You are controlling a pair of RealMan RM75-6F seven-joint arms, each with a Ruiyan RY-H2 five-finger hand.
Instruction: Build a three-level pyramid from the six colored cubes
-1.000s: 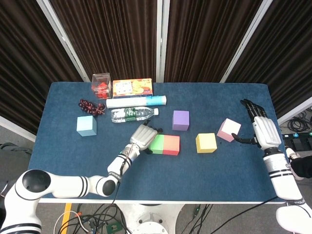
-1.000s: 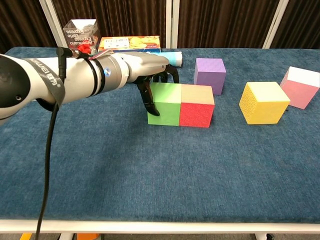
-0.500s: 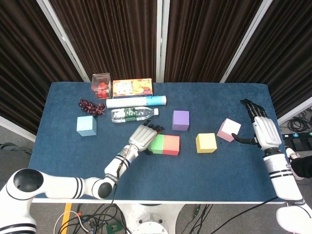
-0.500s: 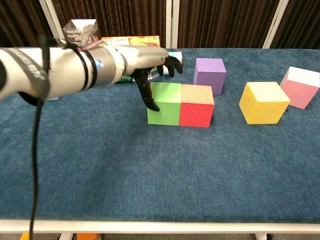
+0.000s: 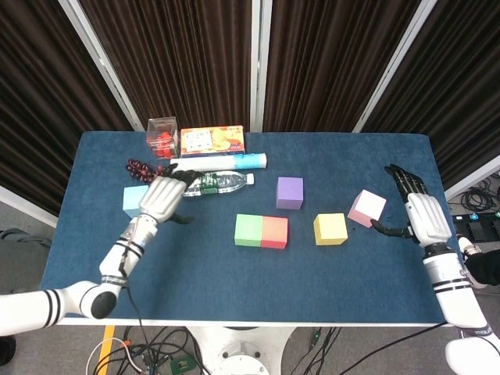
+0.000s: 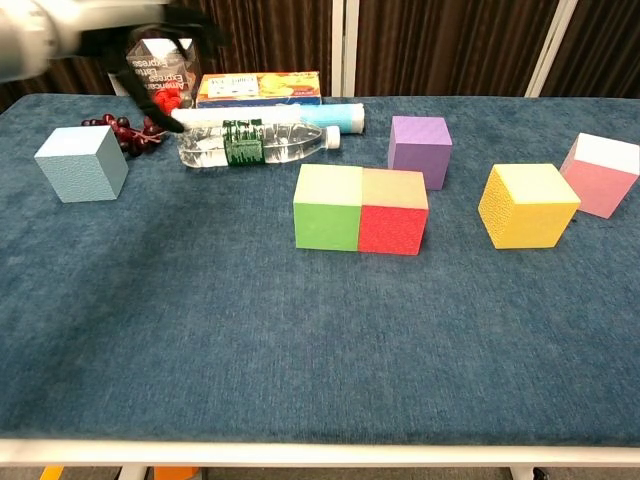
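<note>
The green cube (image 5: 249, 230) and red cube (image 5: 274, 232) sat touching mid-table, with yellow (image 5: 330, 228), purple (image 5: 290, 192), pink (image 5: 367, 208) and blue (image 5: 137, 201) cubes apart, while the left hand (image 5: 162, 197) hung empty, fingers spread, by the blue one and the right hand (image 5: 414, 209), fingers spread, held nothing beside pink.

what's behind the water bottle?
Directly behind the water bottle lies a white tube with a blue end, and behind that the biscuit box. The tube's left part is mostly visible above the bottle.
</note>
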